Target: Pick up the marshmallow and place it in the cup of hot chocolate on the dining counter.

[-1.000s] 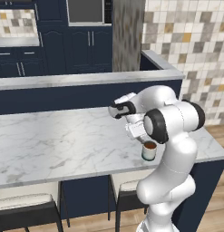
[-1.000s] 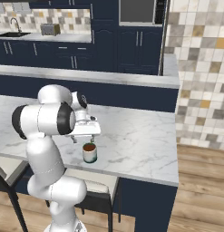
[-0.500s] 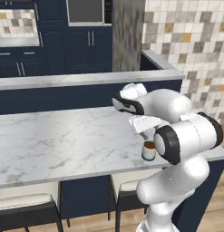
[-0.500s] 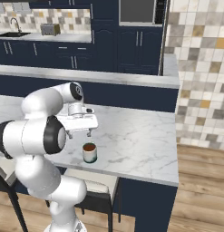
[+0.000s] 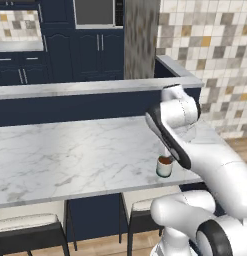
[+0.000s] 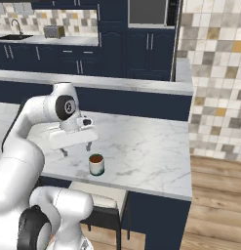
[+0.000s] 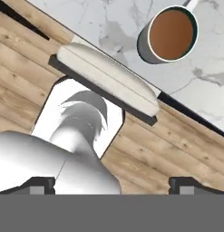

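The cup of hot chocolate [image 6: 96, 164] stands near the front edge of the dining counter [image 6: 141, 146], full of dark brown liquid; it also appears as cup [image 5: 165, 167] and cup [image 7: 170, 34]. My gripper [image 6: 76, 149] hovers well above the counter, a little to the left of the cup and apart from it. It is open, its fingertips [image 7: 41, 183] spread wide with nothing between them. The marshmallow is out of view. In the left base view my own forearm hides the hand.
A pale stool cushion [image 7: 106, 84] on a dark frame sits below the counter's front edge, over wooden floor [image 7: 177, 149]. The raised back ledge [image 5: 95, 87] runs behind the marble top. A tiled wall [image 6: 214, 73] closes the right end.
The arm has folded down, its elbow swinging low and toward the cameras. The hand has slid a little left and nearer the cameras, off the cup. The cup has stayed put.
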